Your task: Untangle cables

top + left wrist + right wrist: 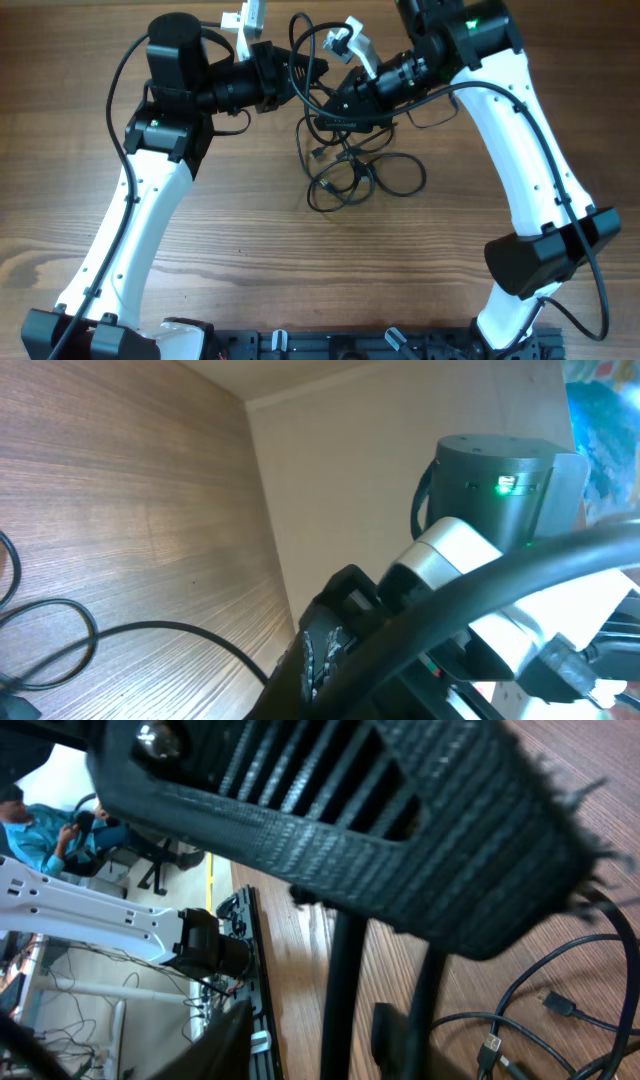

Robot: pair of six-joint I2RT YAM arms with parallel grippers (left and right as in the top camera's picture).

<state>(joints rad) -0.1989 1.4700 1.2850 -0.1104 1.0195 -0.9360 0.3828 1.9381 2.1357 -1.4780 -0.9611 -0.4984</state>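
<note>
A wood-grain worktop [250, 230] meets a plain beige wall [340, 470]. Past its edge, a person in blue [40, 825] sits near a black chair [160, 868], brightly lit.

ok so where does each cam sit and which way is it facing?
Overhead: above the table, facing straight down; both arms, left gripper and right gripper close together over the cables.
Left wrist: raised, facing sideways across the tabletop to the wall; the right arm's green-lit joint shows.
Right wrist: under the left gripper's finger, facing the robot's base and room.
Shared: all three show the cables.
</note>
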